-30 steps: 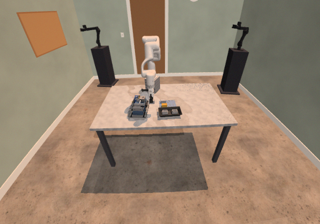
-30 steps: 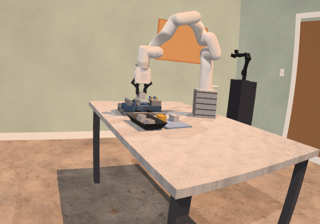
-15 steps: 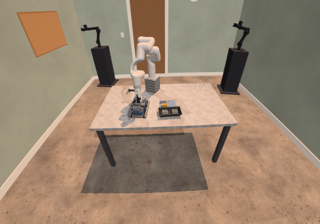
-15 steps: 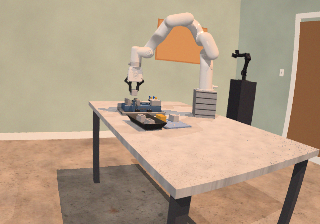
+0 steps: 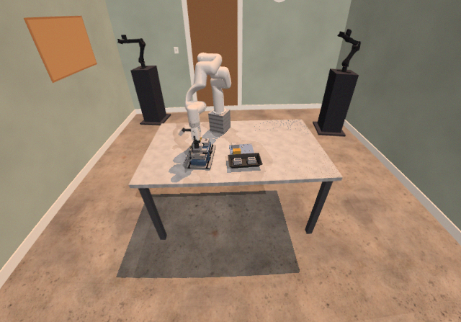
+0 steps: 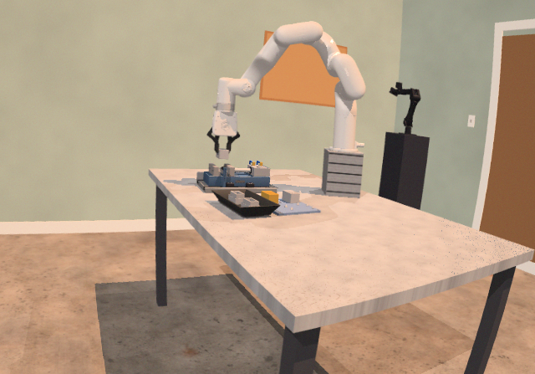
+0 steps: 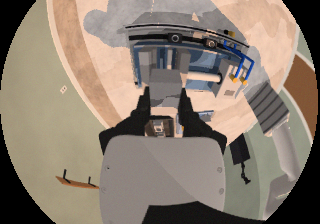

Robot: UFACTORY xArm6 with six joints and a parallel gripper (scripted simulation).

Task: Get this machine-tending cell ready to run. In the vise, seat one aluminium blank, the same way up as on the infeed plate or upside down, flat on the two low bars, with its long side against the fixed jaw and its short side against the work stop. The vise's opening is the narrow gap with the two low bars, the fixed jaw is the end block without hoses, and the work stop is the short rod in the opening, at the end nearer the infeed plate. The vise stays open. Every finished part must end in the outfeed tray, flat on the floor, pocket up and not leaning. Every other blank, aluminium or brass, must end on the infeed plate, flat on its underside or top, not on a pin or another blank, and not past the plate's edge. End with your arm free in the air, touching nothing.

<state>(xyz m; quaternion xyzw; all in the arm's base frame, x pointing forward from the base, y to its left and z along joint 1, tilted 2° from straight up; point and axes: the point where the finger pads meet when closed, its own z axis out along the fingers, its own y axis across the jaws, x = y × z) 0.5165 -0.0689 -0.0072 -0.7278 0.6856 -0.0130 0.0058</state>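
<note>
Fingers (image 6: 218, 146) grip an aluminium blank (image 6: 223, 153) above the vise (image 6: 235, 178).

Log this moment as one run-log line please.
tool: shut on aluminium blank | position: in the air above vise | tray: two finished parts | plate: brass blank, aluminium blank
</note>
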